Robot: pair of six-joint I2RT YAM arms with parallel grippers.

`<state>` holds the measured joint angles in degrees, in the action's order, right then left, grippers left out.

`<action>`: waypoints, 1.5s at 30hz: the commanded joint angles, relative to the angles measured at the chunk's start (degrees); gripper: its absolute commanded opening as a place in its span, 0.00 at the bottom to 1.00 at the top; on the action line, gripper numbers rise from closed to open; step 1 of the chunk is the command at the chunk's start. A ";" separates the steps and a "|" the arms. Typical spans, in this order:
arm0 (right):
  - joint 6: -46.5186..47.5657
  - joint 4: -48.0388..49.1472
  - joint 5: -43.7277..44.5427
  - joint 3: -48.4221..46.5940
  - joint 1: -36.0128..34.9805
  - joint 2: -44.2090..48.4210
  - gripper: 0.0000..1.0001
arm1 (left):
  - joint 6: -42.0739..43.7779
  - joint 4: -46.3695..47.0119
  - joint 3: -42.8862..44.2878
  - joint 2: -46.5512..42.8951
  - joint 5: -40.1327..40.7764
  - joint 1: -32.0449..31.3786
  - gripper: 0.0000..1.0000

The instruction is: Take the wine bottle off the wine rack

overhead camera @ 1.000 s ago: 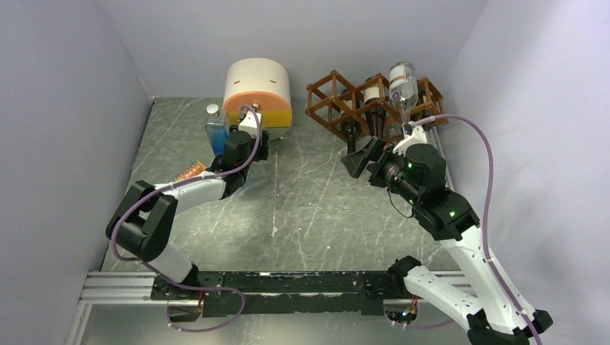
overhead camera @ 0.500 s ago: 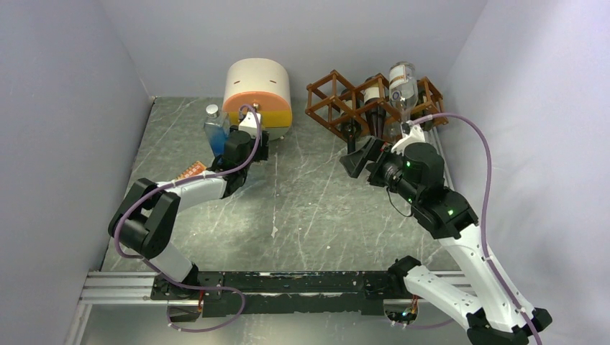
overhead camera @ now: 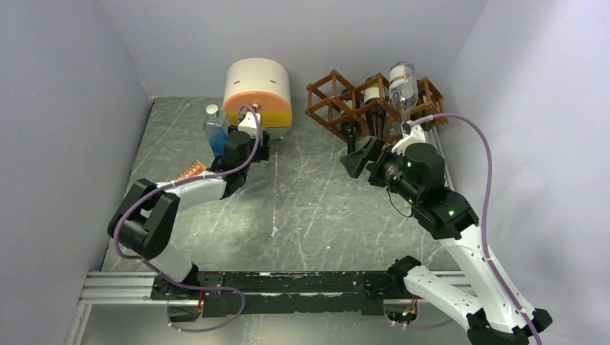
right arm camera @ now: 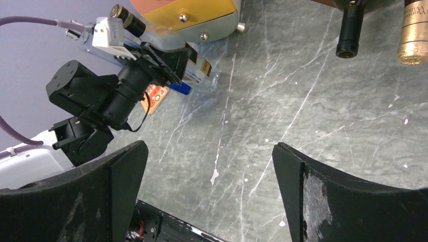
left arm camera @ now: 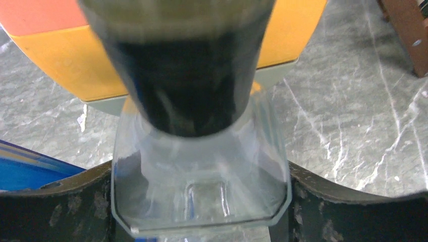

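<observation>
The reddish-brown lattice wine rack point(overhead camera: 338, 104) stands at the back right. It holds a dark wine bottle with a white label point(overhead camera: 372, 95) and a second dark bottle point(overhead camera: 352, 131). A clear bottle point(overhead camera: 403, 80) lies on top. My right gripper point(overhead camera: 362, 158) is open and empty, just in front of the rack. In the right wrist view point(right arm camera: 209, 186) a dark neck point(right arm camera: 348, 30) and a gold-foil neck point(right arm camera: 414, 35) show at the top. My left gripper point(overhead camera: 252, 144) is opening around a clear square glass bottle point(left arm camera: 202, 186), against the drawer box.
The cream-and-orange rounded drawer box point(overhead camera: 259, 90) stands at the back centre. A blue bottle point(overhead camera: 214, 131) stands left of my left gripper, and an orange packet point(overhead camera: 190, 171) lies by the left arm. Grey walls close in the left, back and right sides.
</observation>
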<state>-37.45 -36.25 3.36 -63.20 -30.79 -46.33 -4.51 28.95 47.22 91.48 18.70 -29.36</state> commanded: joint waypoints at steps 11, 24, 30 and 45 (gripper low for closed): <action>-0.43 1.94 -0.28 -0.25 -0.17 -0.15 1.00 | 1.07 9.25 -0.52 -7.00 2.49 -1.41 0.93; 1.29 0.15 2.43 -1.48 -0.15 -1.32 1.00 | 2.09 5.74 -0.48 -15.17 1.80 -3.66 0.93; 2.94 -0.55 5.19 -1.78 -0.11 -3.10 1.00 | 1.50 -1.29 0.81 -20.88 -1.54 -3.84 0.96; 9.55 1.05 15.72 -3.78 -0.14 -10.28 1.00 | -1.18 -11.73 4.87 -33.00 -8.31 -3.87 0.99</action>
<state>-30.85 -37.32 13.76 -65.23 -30.76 -55.11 -5.45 16.82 53.08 62.46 14.35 -32.88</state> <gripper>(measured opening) 0.997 0.985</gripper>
